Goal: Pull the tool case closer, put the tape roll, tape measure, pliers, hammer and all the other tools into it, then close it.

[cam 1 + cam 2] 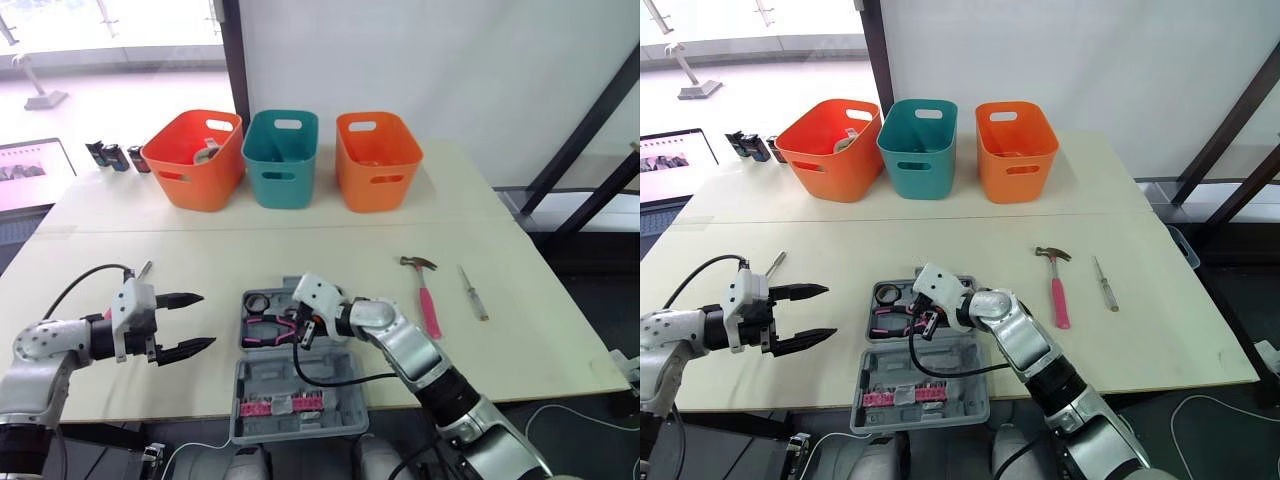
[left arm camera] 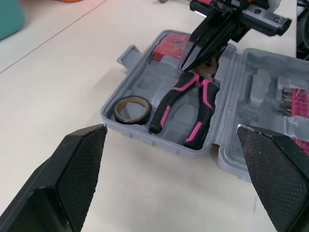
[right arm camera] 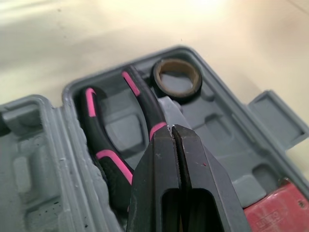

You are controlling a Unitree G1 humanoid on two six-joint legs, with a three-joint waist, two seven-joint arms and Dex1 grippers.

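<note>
The tool case (image 1: 262,378) lies open at 6 o'clock on the table, hard against the near edge, so the pull-closer step looks done and you are in the packing step. In its far half sit the pliers (image 2: 163,115), bedded in their moulded slot. The tape roll (image 2: 131,119) is in the pocket just beside the handles, and what looks like the red tape measure (image 2: 170,46) is in the corner past the pliers' head. The near half carries a pink bit rack.

Your right gripper (image 3: 172,129) hangs over the pliers' head with its two fingers pressed together and nothing between them. I judge the pliers placed, or being nudged home.

Your left gripper (image 1: 205,320) hovers at 9 o'clock from the case, spread wide and empty, well apart from it.

The tools not yet packed are:
- The hammer (image 1: 426,295) lies at 2 o'clock from the case.
- The screwdriver (image 1: 472,293) lies just right of the hammer.
- A small metal tool (image 1: 774,264) lies at 10 o'clock, near your left arm.

Three bins (image 1: 282,175) line the table's far side at 12 o'clock.

Next, lift the right gripper clear, part its fingers, and swing to 2 o'clock for the hammer. Take the pink handle near its balance point, since the head is heavy and may tip. Leave the small tool for the left gripper.
</note>
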